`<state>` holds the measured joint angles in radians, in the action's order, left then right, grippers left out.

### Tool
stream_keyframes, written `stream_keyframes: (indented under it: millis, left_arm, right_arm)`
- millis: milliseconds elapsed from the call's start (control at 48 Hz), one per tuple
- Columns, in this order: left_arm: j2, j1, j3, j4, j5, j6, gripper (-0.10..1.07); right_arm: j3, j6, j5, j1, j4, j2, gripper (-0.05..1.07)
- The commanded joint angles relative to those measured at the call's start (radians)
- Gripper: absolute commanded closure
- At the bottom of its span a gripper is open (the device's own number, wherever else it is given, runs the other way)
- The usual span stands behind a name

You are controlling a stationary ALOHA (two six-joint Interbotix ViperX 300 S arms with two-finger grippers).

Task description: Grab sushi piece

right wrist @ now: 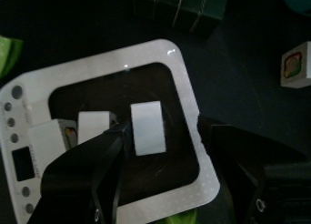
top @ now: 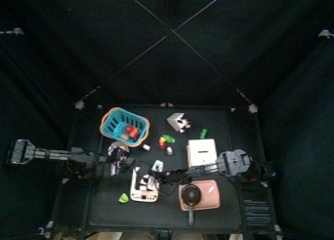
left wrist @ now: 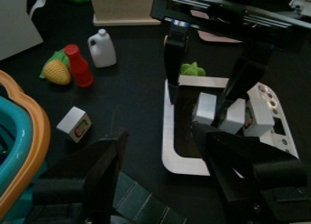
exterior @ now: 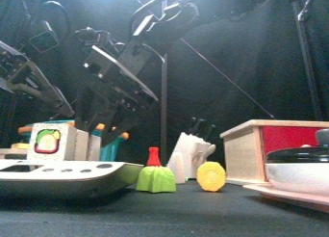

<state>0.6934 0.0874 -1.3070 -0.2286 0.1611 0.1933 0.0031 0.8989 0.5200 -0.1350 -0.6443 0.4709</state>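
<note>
Right hand [right wrist: 166, 144], black two-fingered, hangs over a white kitchen scale with a dark square plate [right wrist: 183, 77], fingers spread wide, gripping nothing. Directly between those fingers, on the dark plate, sits the sushi piece [right wrist: 147, 127]. Only its white body shows from here; the orange-brown top cannot be made out. A second small white block [right wrist: 91, 125] lies on the same plate just beside it, outside the finger gap. Whether the fingers touch the sushi piece cannot be told.

A small green toy [left wrist: 191, 70] lies at the scale's edge next to the right hand. A small white cube with a printed picture [right wrist: 295, 64] sits off the scale, near that hand.

Left hand [left wrist: 170, 153], black, rests short of the scale facing the right hand, fingers apart and empty.

Farther from both hands on the black surface [top: 98, 210]: a dark pan on a pink board, a flat white box [top: 200, 151], a teal basket with an orange rim [top: 124, 124], and a white knife block with black-handled knives [top: 178, 120]. Near the basket stand a white bottle [left wrist: 104, 47], a red bottle [left wrist: 79, 66] and a yellow toy corn cob [left wrist: 55, 66].
</note>
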Motion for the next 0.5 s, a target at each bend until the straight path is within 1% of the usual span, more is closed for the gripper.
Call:
stream_keyframes:
  millis: [0,250,333,479]
  left_arm:
    - [-0.003,0.000,0.015,0.000,0.005,0.000,0.05]
    - [-0.002,-0.002,0.015,0.000,0.003,-0.002,0.05]
    - [-0.002,0.000,0.015,0.000,0.003,0.000,0.05]
    - [-0.002,0.000,0.015,0.000,0.003,-0.002,0.05]
  right_arm:
    - [-0.012,0.002,-0.003,0.005,-0.002,-0.029,0.11]
    - [-0.012,0.002,-0.003,0.008,-0.002,-0.029,0.13]
    - [-0.012,0.003,-0.003,0.009,-0.002,-0.029,0.18]
    - [-0.012,0.005,0.002,0.014,-0.002,-0.029,0.33]
